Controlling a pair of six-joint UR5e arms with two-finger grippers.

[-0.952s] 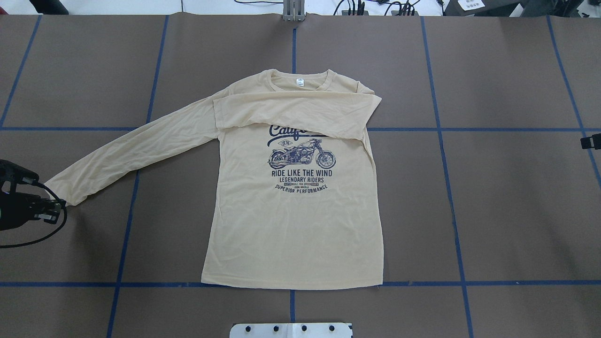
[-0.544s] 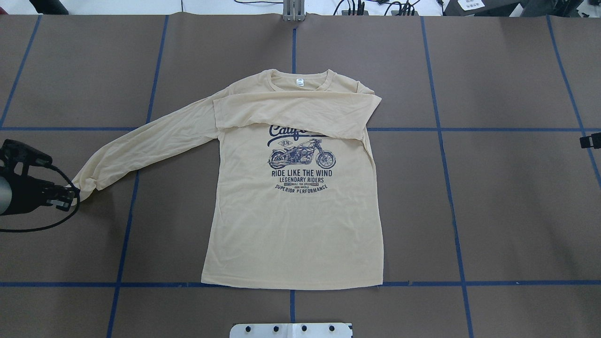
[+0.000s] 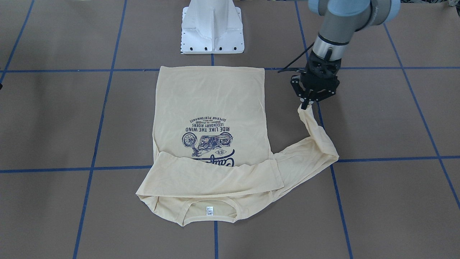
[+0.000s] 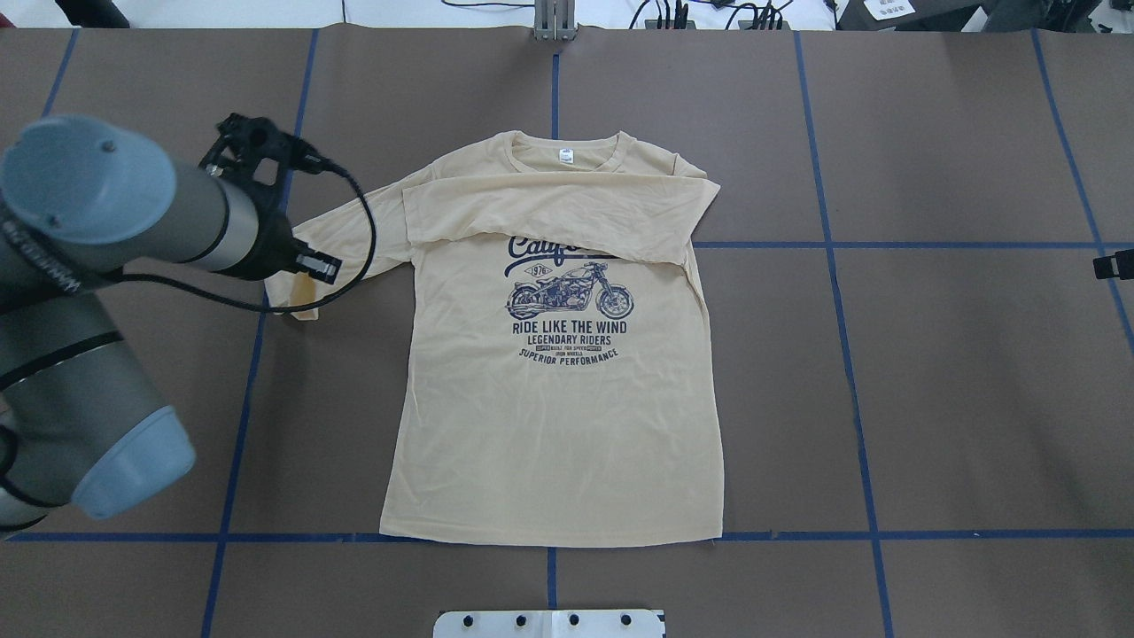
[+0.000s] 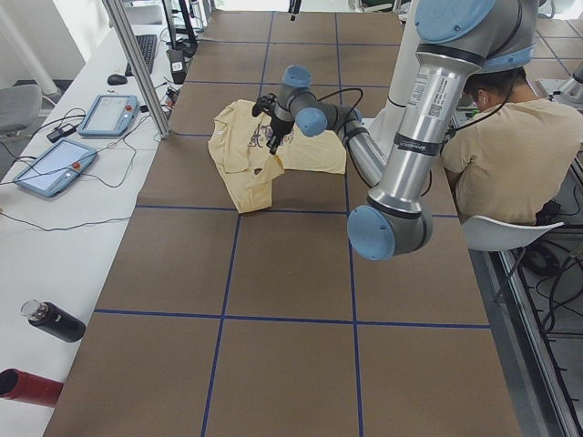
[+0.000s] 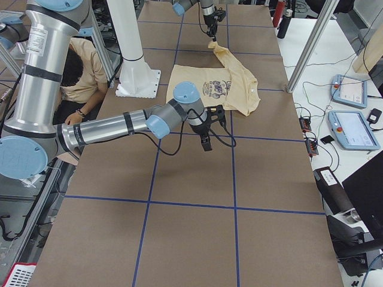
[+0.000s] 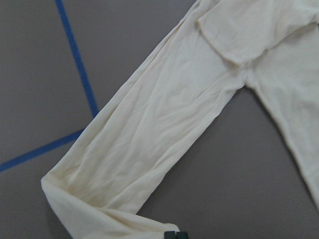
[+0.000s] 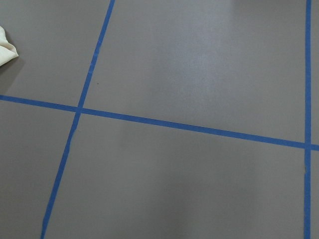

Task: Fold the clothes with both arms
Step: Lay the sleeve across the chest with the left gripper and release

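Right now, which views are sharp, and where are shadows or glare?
Overhead view: the shirt print reads sharp, while the near left arm looks oversized. Front-facing view: the raised sleeve casts a soft shadow. Right wrist view: even light, faint sheen on the table.

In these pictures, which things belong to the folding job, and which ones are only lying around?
Belongs to the job: T-shirt; left gripper, shut on its sleeve cuff; right gripper, away from the shirt.
Only lying around: white pedestal base; two control tablets; black bottle; red bottle; seated person.
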